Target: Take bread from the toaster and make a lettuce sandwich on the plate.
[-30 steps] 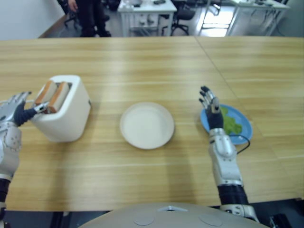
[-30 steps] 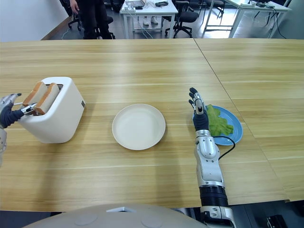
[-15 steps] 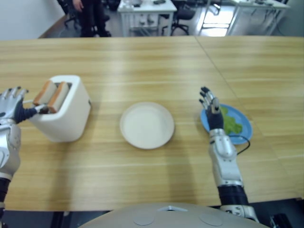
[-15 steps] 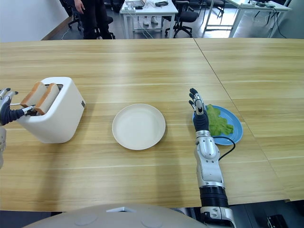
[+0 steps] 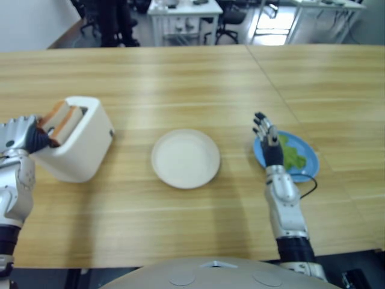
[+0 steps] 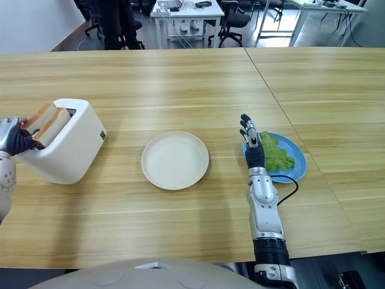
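A white toaster (image 6: 63, 150) stands at the table's left, tipped and turned a little toward my left hand. Two bread slices (image 6: 48, 122) stick out of its slots. My left hand (image 6: 12, 139) is at the toaster's left side, its fingers curled on the end of the outer slice. A round cream plate (image 6: 175, 160) lies bare in the middle. To the right, green lettuce (image 6: 275, 153) rests on a blue plate (image 6: 296, 165). My right hand (image 6: 251, 144) stands upright at that plate's left rim, fingers straight, holding nothing.
A black cable (image 6: 289, 185) loops from my right wrist over the blue plate's near edge. A seam (image 6: 283, 102) runs between two joined wooden tables. White desks and office chairs (image 6: 186, 18) stand far behind the table.
My left hand has closed in on the outer bread slice. The toaster has tipped and turned toward that hand. The right arm has stayed where it was.
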